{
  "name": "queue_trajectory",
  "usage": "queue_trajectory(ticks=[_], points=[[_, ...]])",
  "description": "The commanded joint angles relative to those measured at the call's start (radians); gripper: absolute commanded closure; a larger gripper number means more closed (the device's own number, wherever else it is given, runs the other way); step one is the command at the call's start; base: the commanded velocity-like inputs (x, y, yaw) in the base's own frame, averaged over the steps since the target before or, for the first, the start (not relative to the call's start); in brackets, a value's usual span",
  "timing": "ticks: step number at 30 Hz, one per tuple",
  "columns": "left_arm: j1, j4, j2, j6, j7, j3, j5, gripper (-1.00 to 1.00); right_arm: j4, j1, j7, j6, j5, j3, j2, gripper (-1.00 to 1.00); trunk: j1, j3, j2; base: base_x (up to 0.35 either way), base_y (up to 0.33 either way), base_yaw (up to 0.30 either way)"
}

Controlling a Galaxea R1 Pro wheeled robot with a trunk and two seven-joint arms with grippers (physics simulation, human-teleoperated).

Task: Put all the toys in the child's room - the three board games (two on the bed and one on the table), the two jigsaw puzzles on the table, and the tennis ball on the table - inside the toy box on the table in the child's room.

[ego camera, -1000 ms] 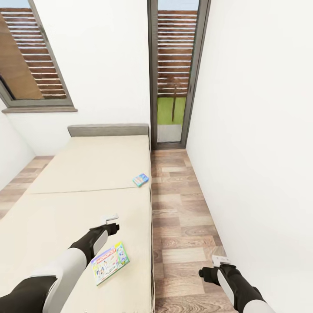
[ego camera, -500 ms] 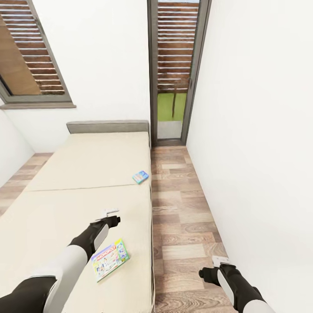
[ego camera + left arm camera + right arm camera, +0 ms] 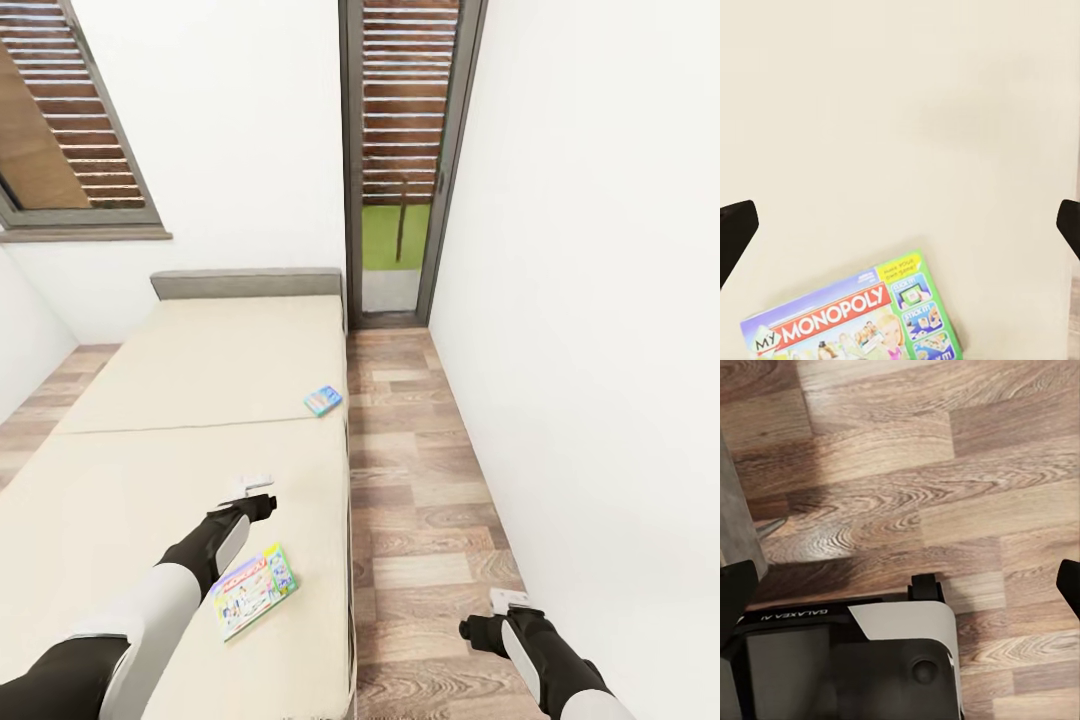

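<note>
Two board games lie on the beige bed point(image 3: 150, 460). The colourful Monopoly box point(image 3: 253, 590) rests flat near the bed's right edge, beside my left forearm. A small blue box point(image 3: 322, 400) sits farther up the same edge. My left gripper point(image 3: 252, 490) hovers over the mattress just beyond the Monopoly box point(image 3: 855, 319), open, with its dark fingertips point(image 3: 735, 232) wide apart and nothing between them. Over the wooden floor to the right of the bed, my right gripper point(image 3: 508, 600) is open and holds nothing. The table, toy box, puzzles and tennis ball are out of view.
A narrow strip of wood floor point(image 3: 420, 470) runs between the bed and the white wall point(image 3: 580, 350) on the right. A tall glass door point(image 3: 398, 170) stands at the far end and a shuttered window point(image 3: 70, 130) at the left. My own base point(image 3: 847, 660) shows below the right gripper.
The whole picture has slid slightly upward, so the camera has moved. Both arms keep their pose and the two boxes lie where they were on the bed.
</note>
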Motion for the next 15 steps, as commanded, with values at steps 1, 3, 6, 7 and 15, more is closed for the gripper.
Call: queue_trajectory(ticks=[1, 3, 6, 7, 15], points=[[0.000, -0.002, 0.000, 0.005, 0.004, 0.000, 0.009, -1.00, -0.002, 0.000, 0.001, 0.005, -0.002, -0.003, 0.000, -1.00, 0.000, -0.003, -0.002, 0.000, 0.000, 0.000], [0.000, -0.002, -0.001, 0.005, 0.004, 0.000, 0.009, -1.00, -0.002, 0.000, 0.001, 0.005, -0.002, -0.003, 0.000, -1.00, 0.000, -0.007, -0.002, 0.000, 0.000, 0.000], [0.000, -0.002, -0.001, 0.005, 0.004, 0.000, 0.009, -1.00, -0.002, 0.000, 0.000, 0.005, -0.001, -0.003, 0.000, -1.00, 0.000, -0.012, -0.002, 0.000, 0.000, 0.000], [0.000, -0.002, -0.001, 0.005, 0.004, 0.000, 0.009, -1.00, -0.002, 0.000, 0.000, 0.005, -0.001, -0.003, 0.000, -1.00, 0.000, -0.013, -0.002, 0.000, 0.000, 0.000], [0.000, -0.002, -0.002, 0.005, 0.003, 0.001, 0.009, -1.00, -0.002, 0.000, 0.000, 0.005, -0.001, -0.003, 0.000, -1.00, 0.000, -0.027, -0.002, 0.000, 0.000, 0.000]])
